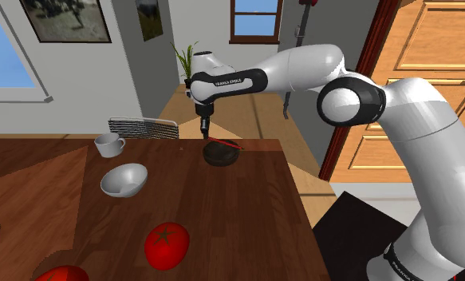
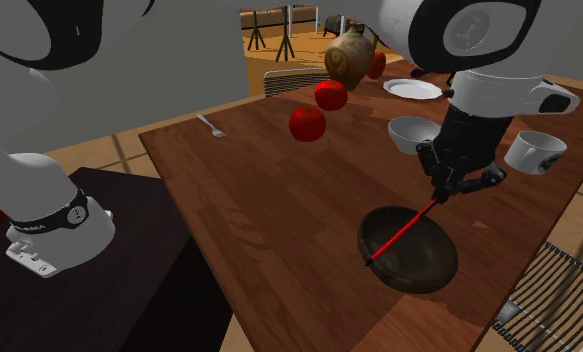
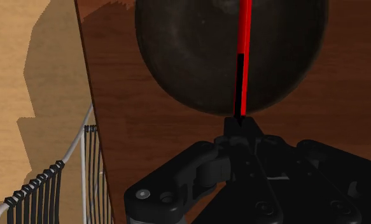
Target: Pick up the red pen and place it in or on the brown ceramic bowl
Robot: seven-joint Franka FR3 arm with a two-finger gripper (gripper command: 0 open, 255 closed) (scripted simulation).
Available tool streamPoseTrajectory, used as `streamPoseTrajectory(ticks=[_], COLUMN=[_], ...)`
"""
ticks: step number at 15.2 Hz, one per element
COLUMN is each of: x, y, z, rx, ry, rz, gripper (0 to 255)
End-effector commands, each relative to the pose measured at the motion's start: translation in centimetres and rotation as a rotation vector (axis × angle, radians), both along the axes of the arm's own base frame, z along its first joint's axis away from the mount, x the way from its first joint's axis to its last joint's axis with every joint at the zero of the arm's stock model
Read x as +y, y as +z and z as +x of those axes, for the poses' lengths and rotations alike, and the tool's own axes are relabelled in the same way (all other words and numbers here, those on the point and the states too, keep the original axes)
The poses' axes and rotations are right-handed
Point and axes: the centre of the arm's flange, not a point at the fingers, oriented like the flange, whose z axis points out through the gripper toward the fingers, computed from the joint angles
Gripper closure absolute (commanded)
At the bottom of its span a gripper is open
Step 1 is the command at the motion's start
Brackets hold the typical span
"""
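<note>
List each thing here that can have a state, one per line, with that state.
hand: shut on the pen.
pen: held, slanting down across the dark bowl.
dark bowl: upright on the table, nothing in it but the pen over it.
white bowl: upright, empty.
cup: upright.
tomato: whole, on the table.

The shoulder view is evenly bright, with pale daylight in the window (image 1: 3,56) and a soft highlight on the tomato (image 1: 167,243). The second exterior view is dimmer, and its bowl (image 2: 424,265) reads almost black. In the wrist view a jagged-edged shadow lies on the floor (image 3: 12,51)
</note>
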Motion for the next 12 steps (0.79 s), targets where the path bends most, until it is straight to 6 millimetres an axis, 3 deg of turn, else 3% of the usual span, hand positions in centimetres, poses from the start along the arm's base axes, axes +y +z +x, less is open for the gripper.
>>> streamPoseTrajectory(ticks=[1,12], x=[0.0,0.0], y=[-1.0,-6.4], z=[0.1,0.1], rx=[0.000,0.000], ry=[0.001,0.001], rz=[0.000,0.000], gripper=[255,255])
